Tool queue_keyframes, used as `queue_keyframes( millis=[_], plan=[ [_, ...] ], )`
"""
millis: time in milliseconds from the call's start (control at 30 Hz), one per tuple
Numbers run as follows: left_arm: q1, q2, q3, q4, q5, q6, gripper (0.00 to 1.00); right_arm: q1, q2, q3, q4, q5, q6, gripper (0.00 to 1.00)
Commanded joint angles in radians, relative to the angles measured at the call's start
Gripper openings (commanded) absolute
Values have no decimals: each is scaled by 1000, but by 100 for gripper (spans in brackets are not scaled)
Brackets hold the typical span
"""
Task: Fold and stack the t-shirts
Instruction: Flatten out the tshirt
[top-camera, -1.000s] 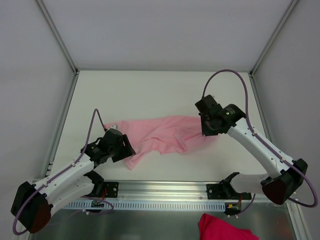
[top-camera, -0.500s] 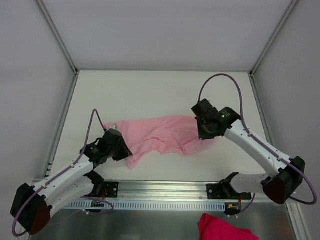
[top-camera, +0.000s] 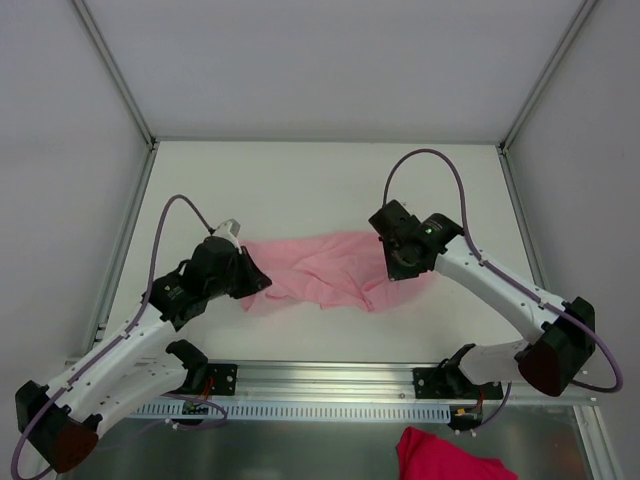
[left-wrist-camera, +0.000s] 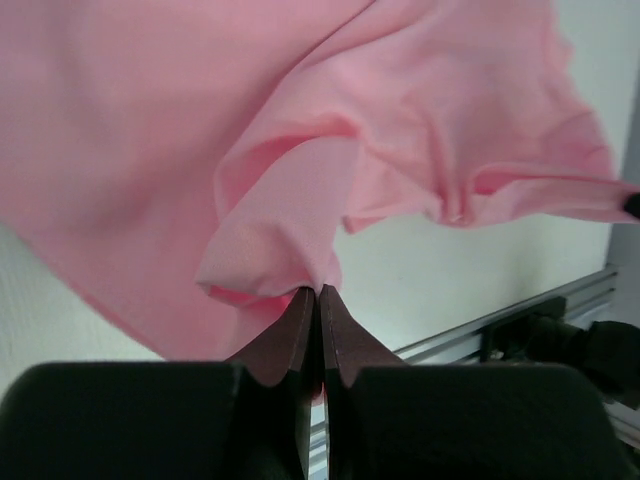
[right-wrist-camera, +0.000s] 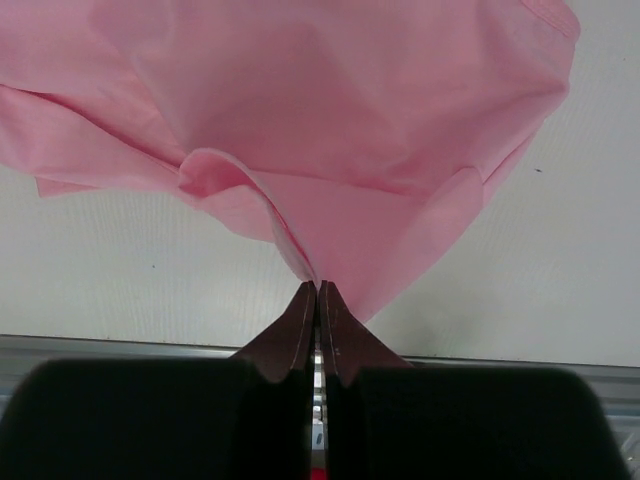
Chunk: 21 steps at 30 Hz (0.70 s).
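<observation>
Left jaws pinched shut on pale-pink t-shirt (top-camera: 320, 265), right jaws clamping its other end, plain fabric bunched between them

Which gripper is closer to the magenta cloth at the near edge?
Right. The right gripper, shut on the pale-pink t-shirt, sits almost straight beyond the magenta cloth; the left gripper is farther off to the left.

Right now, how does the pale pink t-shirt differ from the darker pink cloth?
The pale pink t-shirt spreads across the white table; the darker pink cloth sits beyond the near rail, cut off by the frame. The left gripper and right gripper pinch the t-shirt; nothing touches the darker cloth. Both are crumpled fabric.
</observation>
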Motion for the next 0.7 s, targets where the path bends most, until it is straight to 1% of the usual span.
queue_keyframes(
  millis=[0,67,100,133,200,233,267,333,367,433,467,533,567,667],
  plan=[
    [-13,-24,179,-29,-14,88,0,18,26,0,41,47,7,1],
    [-13,-19,255,-69,-115,127,0,21,49,6,54,128,-22,1],
    [-14,-10,322,-93,-152,141,0,21,82,23,48,167,-34,1],
    [-13,-1,353,-100,-221,161,0,21,102,70,43,254,-66,1],
    [-13,40,441,-97,-271,190,0,16,164,137,45,340,-116,1],
    [-10,62,469,-97,-310,216,0,13,190,230,45,404,-142,1],
    [-8,82,519,-94,-321,227,0,-4,216,285,43,428,-197,1],
    [3,137,559,-63,-332,260,0,-25,294,406,22,492,-235,1],
    [12,152,594,-49,-332,271,0,-54,317,539,9,510,-286,1],
    [64,215,634,-31,-315,285,0,-111,374,661,6,540,-320,1],
    [84,258,666,-20,-285,290,0,-134,392,785,3,544,-347,1],
    [127,305,702,0,-263,299,0,-197,451,906,3,561,-377,1],
    [136,360,742,2,-246,305,0,-215,466,1009,14,569,-407,1],
    [171,463,820,5,-239,320,0,-292,492,1109,55,577,-420,1]
  ],
)
